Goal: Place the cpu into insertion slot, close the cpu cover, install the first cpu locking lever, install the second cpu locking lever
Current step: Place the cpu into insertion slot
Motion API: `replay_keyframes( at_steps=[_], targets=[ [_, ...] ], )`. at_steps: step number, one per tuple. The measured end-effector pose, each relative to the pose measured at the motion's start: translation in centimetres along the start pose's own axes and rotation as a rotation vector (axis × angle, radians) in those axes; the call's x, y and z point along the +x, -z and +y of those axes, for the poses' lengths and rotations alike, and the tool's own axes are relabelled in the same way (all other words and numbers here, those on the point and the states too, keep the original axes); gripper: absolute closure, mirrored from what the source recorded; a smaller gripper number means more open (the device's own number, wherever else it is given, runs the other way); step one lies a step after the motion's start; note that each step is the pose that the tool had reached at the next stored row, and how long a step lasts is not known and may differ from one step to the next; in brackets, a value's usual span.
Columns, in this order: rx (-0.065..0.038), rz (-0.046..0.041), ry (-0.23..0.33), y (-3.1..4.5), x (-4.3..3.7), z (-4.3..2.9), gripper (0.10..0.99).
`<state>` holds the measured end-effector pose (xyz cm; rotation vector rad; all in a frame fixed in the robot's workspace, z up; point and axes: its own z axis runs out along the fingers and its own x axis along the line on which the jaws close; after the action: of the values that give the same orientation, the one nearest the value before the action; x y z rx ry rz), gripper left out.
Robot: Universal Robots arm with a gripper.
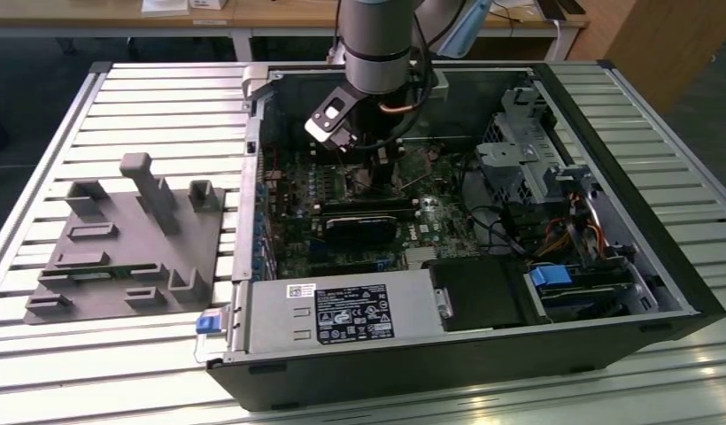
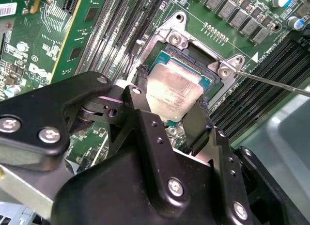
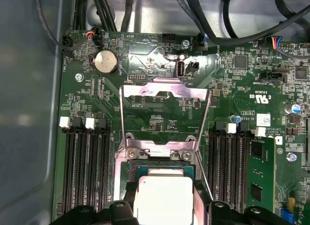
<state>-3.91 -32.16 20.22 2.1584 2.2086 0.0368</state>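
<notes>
The open computer case (image 1: 458, 363) sits in the middle of the slatted counter (image 1: 150, 97). Inside, over the motherboard (image 3: 242, 79), the pincer (image 2: 172, 91) is clamped on two opposite edges of the cpu (image 3: 164, 198), right at the insertion slot (image 2: 191, 53); whether it is fully seated I cannot tell. The cpu cover (image 3: 164, 92) is flipped back, open. Both thin locking levers (image 2: 273, 83) are unlatched. So placing is under way; cover and levers remain.
</notes>
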Motion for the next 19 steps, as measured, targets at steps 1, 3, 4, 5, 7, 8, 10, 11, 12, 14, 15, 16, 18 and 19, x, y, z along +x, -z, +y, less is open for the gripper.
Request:
replay_keyframes(
  at_steps=[1, 3, 4, 5, 7, 8, 10, 11, 12, 14, 15, 16, 18, 19],
  targets=[
    [0.000, 0.0000, 0.000, -0.05, 0.01, 0.00, 0.549],
    [0.000, 0.0000, 0.000, -0.16, 0.04, -0.01, 0.549],
    [0.000, 0.0000, 0.000, -0.20, 0.06, -0.01, 0.549],
    [0.000, 0.0000, 0.000, -0.25, 0.08, -0.01, 0.549],
    [0.000, 0.0000, 0.000, -0.33, 0.13, -0.02, 0.549],
    [0.000, 0.0001, 0.000, -0.38, 0.15, -0.02, 0.549],
    [0.000, 0.0001, 0.000, -0.49, 0.20, -0.04, 0.549],
    [0.000, 0.0000, 0.000, -0.55, 0.22, -0.05, 0.549],
    [0.000, 0.0000, 0.000, -0.61, 0.24, -0.06, 0.549],
    [0.000, 0.0000, 0.000, -0.71, 0.29, -0.08, 0.549],
    [0.000, -0.0001, 0.000, -0.73, 0.29, -0.08, 0.549],
    [0.000, -0.0002, 0.000, -0.73, 0.29, -0.08, 0.549],
    [0.000, -0.0002, 0.000, -0.73, 0.29, -0.08, 0.549],
    [0.000, 0.0000, 0.000, -0.74, 0.29, -0.08, 0.549]
  ],
)
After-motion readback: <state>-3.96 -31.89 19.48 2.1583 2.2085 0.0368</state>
